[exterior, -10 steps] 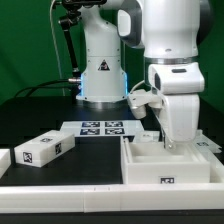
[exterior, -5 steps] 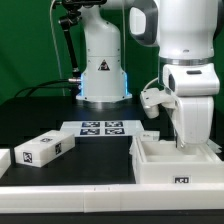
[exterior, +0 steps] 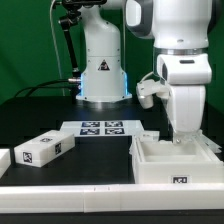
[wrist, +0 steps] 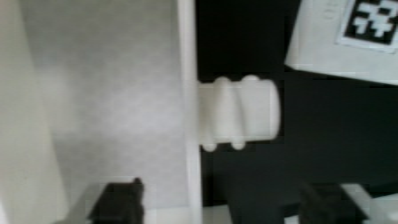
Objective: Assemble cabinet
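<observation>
The cabinet box [exterior: 165,168], large, white and open-topped with a tag on its front, sits at the exterior view's right front. My gripper [exterior: 184,140] reaches down at its far wall. In the wrist view the gripper [wrist: 222,202] is open and straddles the box's thin wall [wrist: 185,90]: one dark finger [wrist: 121,200] is inside and the other is outside. A ribbed white peg [wrist: 240,112] sticks out from that wall. A smaller white tagged piece [exterior: 45,150] lies at the exterior view's left.
The marker board [exterior: 100,128] lies flat in the middle by the arm's base [exterior: 100,75]. A small white piece [exterior: 150,135] lies just behind the box. Another white piece [exterior: 4,158] is at the far left edge. A tagged white surface [wrist: 356,30] shows beyond the peg.
The cabinet box has slid toward the exterior view's right together with the arm. The arm's hand now sits slightly higher over the box's far wall.
</observation>
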Tool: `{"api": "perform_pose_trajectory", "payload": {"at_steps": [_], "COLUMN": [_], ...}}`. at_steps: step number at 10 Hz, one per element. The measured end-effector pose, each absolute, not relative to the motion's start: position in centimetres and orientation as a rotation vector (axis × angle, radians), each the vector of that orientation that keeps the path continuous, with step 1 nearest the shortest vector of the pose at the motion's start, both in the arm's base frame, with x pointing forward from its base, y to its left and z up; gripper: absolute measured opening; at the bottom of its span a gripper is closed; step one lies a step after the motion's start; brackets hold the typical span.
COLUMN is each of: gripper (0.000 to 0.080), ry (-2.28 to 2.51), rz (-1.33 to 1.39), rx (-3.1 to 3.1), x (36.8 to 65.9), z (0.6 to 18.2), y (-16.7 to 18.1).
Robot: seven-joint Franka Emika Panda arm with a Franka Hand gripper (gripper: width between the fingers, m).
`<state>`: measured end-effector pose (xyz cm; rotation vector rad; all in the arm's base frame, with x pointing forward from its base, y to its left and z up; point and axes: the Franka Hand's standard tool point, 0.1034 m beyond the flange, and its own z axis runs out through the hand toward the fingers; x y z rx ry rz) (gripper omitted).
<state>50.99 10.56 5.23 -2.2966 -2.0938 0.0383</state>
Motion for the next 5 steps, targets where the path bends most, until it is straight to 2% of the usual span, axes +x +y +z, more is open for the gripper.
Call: {"api": "perform_pose_trajectory", "payload": {"at_steps": [1,2,3,4,5], "gripper": [0.0595,0.0731,0.0731,0.0786,0.0786], "ry": [-2.076,-2.044,-2.053,-2.067,-2.054], "rz": [0.038,0.04,0.044,0.046,0.047], "rx": [-2.324,-2.36,-2.355,-2.34,-2.348], "x": [50.2,49.1,48.2,47.5,46.9], "z": [6.2,6.9,7.3,7.5,7.3], "y": [10.4,10.5,10.9,11.6,12.0]}}
